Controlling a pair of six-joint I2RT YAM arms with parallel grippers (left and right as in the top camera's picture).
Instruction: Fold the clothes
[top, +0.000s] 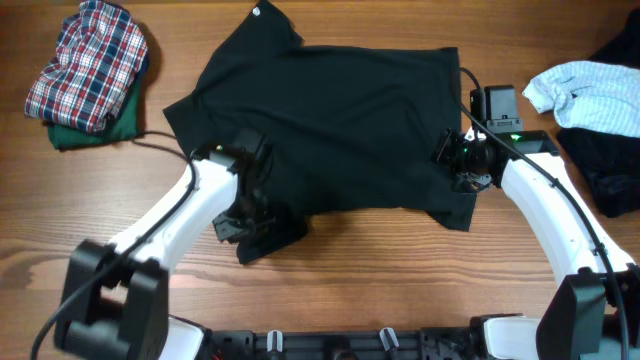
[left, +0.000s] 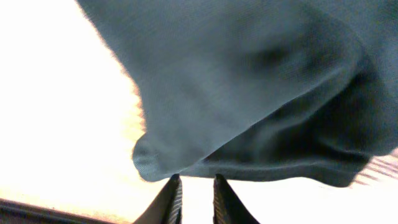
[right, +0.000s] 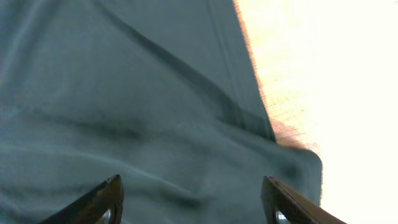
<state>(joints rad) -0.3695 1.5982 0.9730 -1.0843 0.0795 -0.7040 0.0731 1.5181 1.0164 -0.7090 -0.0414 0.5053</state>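
Observation:
The clothes include a large black T-shirt (top: 330, 120) spread over the middle of the table. My left gripper (top: 255, 225) hovers at its bunched lower-left corner. In the left wrist view the left gripper (left: 197, 180) is open by a narrow gap, with bare table showing between the fingertips and the shirt's rolled hem (left: 249, 124) just past them. My right gripper (top: 462, 165) is over the shirt's lower-right corner. In the right wrist view the right gripper (right: 191, 180) stands wide open above the dark fabric (right: 137, 99), holding nothing.
A plaid garment (top: 88, 60) lies on a green one (top: 95, 130) at the back left. A light blue garment (top: 590, 95) and a dark one (top: 615, 170) lie at the right edge.

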